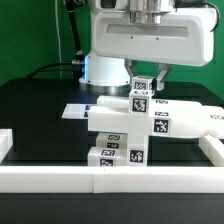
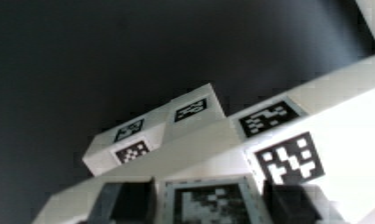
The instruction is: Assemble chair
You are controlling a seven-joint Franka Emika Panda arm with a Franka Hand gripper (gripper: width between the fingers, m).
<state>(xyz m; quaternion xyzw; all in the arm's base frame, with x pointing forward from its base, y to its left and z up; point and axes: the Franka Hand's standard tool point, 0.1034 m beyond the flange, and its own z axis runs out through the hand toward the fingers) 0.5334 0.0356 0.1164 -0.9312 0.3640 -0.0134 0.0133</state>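
Note:
In the exterior view my gripper (image 1: 141, 84) hangs just above the stacked white chair pieces (image 1: 118, 132) and is shut on a small white tagged post (image 1: 141, 98). A long tagged white piece (image 1: 186, 120) runs off toward the exterior view's right. In the wrist view the tagged post (image 2: 209, 200) sits between the two dark fingers (image 2: 131, 203), so the gripper (image 2: 207, 206) is shut on it. Beyond it lie white chair pieces (image 2: 166, 132) with several square tags.
A low white border rail (image 1: 110, 180) runs along the front of the black table, with side rails at the exterior view's left (image 1: 5, 142) and right (image 1: 214, 150). A flat white sheet (image 1: 74, 111) lies behind the pieces. The robot's base (image 1: 100, 68) stands at the back.

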